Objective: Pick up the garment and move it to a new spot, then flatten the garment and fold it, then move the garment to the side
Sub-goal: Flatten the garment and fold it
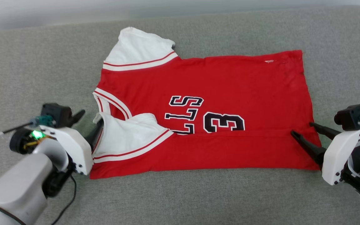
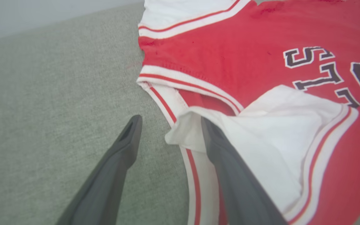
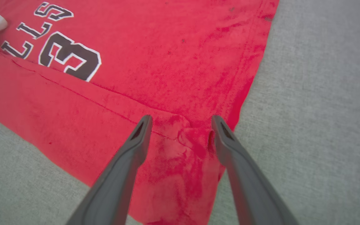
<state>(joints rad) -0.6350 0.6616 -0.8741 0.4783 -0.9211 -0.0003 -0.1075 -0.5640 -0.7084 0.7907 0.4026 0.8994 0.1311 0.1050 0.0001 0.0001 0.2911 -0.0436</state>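
The garment (image 1: 230, 81) lies spread on the grey upholstered surface (image 1: 198, 200), its near edge folded over with a white sleeve (image 1: 127, 137) on top. The left tool (image 2: 170, 122) stands apart beside the collar (image 1: 105, 100), one finger seemingly touching the sleeve. The right tool (image 3: 181, 120) also stands apart, straddling a puckered hem corner.

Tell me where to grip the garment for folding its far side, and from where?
Probably the far edge of the garment: its white sleeve and far hem corner, pinched from the two short ends. That side lies flat and unfolded, edges free.
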